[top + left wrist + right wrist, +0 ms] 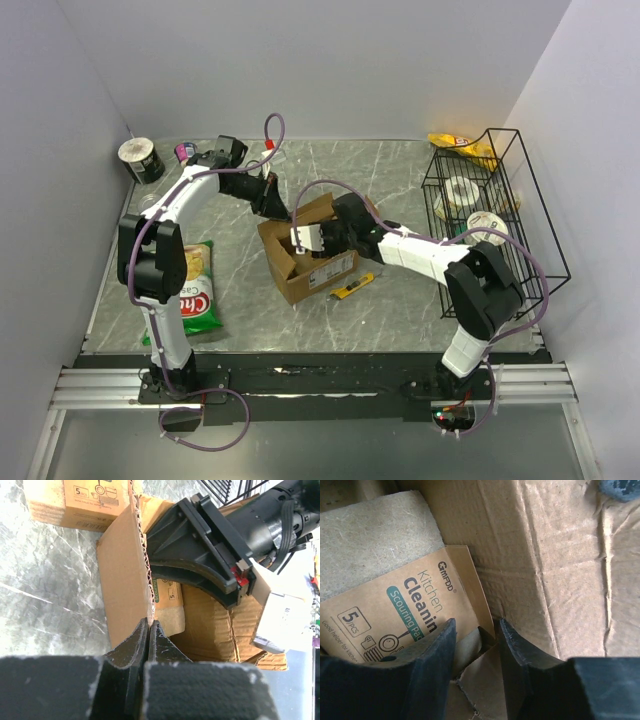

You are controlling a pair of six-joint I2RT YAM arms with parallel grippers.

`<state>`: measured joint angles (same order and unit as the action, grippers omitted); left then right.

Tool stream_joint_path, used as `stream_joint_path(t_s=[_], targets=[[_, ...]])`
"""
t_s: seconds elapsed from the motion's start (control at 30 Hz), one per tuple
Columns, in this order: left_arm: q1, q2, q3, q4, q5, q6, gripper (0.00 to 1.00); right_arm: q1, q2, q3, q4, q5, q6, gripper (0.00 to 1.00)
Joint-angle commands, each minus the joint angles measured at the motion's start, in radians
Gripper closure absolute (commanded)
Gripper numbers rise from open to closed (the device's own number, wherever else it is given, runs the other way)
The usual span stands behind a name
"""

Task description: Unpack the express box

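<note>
The express box (pixel 290 268) stands open in the middle of the table. My left gripper (pixel 148 623) is shut on the edge of its upright back flap (pixel 125 575); it also shows in the top view (pixel 272 197). My right gripper (pixel 318 236) reaches down inside the box. In the right wrist view it (pixel 476 630) is open, its fingers astride the corner of a small brown scouring-pad pack (pixel 390 600) that lies against the box's inner wall (pixel 545 555). The same pack (pixel 170 607) shows in the left wrist view.
A second small brown pack (pixel 75 502) lies on the table beside the box. A yellow utility knife (pixel 352 287) lies at the box's front right. A green chips bag (pixel 198 290) is at the left, a black wire rack (pixel 492 215) at the right, a tin (pixel 140 158) at the back left.
</note>
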<state>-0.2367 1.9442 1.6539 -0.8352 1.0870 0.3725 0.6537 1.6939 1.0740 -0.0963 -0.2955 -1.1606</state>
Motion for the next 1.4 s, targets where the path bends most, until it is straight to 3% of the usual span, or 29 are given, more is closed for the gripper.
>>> stream_joint_path(t_s=[0.0,0.17,0.33,0.5,0.67,0.83,1.1,1.37], targets=[[-0.007,0.005,0.037,-0.050,0.080,0.043,0.99,-0.022,0.052,0.059,-0.060,0.019,-0.005,0.57],[-0.009,0.005,0.037,-0.054,0.082,0.049,0.99,-0.020,0.081,0.073,-0.092,-0.008,-0.028,0.67],[-0.009,0.001,0.030,-0.051,0.080,0.049,0.99,-0.029,0.044,0.040,-0.146,-0.114,-0.076,0.85],[-0.007,0.004,0.029,-0.041,0.082,0.040,0.99,-0.029,0.006,-0.040,-0.031,-0.068,-0.056,1.00],[-0.007,0.007,0.032,-0.041,0.083,0.040,0.99,-0.031,-0.013,-0.068,0.168,0.039,-0.004,1.00],[-0.007,0.012,0.035,-0.033,0.073,0.026,0.99,-0.038,-0.020,-0.034,0.174,0.004,0.041,1.00],[-0.009,0.012,0.006,0.005,0.039,-0.018,0.99,-0.051,-0.256,0.033,0.136,-0.177,0.196,1.00],[-0.007,0.016,0.011,0.010,0.027,-0.026,0.99,-0.046,-0.336,0.107,0.113,-0.123,0.350,1.00]])
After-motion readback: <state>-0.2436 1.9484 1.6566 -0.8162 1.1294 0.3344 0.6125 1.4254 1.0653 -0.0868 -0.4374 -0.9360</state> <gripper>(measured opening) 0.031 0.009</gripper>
